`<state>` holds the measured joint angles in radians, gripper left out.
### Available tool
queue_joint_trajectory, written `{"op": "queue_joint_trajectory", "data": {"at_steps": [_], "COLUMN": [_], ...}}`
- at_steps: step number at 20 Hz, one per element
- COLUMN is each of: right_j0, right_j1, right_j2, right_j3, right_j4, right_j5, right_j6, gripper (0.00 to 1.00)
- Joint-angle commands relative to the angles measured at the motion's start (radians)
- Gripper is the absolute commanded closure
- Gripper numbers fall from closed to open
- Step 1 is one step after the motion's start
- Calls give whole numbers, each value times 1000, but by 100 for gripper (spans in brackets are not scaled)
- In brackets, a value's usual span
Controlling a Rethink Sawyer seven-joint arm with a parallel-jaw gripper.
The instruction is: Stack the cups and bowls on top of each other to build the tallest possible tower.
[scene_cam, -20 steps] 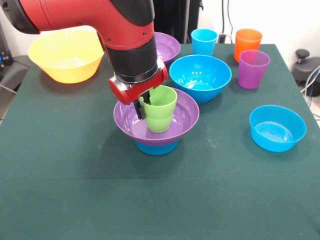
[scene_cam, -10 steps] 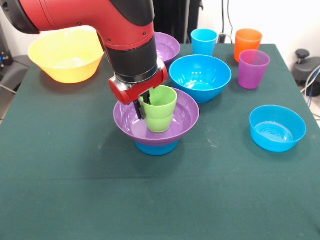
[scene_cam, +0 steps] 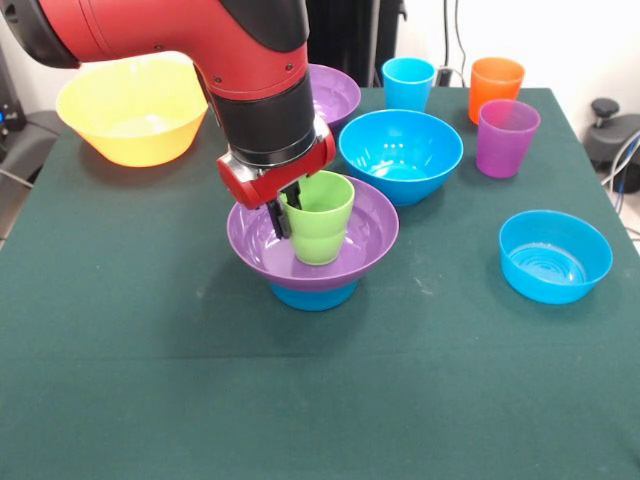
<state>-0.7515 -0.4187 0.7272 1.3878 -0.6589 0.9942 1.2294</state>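
Note:
The tower stands mid-table: a small blue bowl (scene_cam: 313,296) at the bottom, a wide purple bowl (scene_cam: 372,236) on it, and a lime green cup (scene_cam: 322,226) upright inside the purple bowl. My gripper (scene_cam: 287,208) comes down from above and is shut on the green cup, its dark fingers pinching the cup's left rim. Loose pieces: a large blue bowl (scene_cam: 401,150), a second purple bowl (scene_cam: 338,92) partly behind the arm, a yellow bowl (scene_cam: 132,115), another small blue bowl (scene_cam: 554,256), and light blue (scene_cam: 408,82), orange (scene_cam: 495,88) and purple (scene_cam: 507,138) cups.
The green table cloth (scene_cam: 300,400) stretches open in front of the tower. The big red arm (scene_cam: 230,50) hides part of the back of the table. Cables and dark equipment (scene_cam: 610,130) sit beyond the right edge.

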Motion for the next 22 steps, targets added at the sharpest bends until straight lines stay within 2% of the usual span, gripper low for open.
{"op": "queue_joint_trajectory", "data": {"at_steps": [1,4,5,22], "right_j0": [35,37,38,37], "right_j1": [26,28,27,10], "right_j2": [-74,-73,-74,-72], "right_j3": [8,4,4,9], "right_j4": [-58,-57,-59,-60], "right_j5": [88,91,94,96], "right_j6": [-155,-156,-157,-158], "gripper": [100,100,0,0]}}
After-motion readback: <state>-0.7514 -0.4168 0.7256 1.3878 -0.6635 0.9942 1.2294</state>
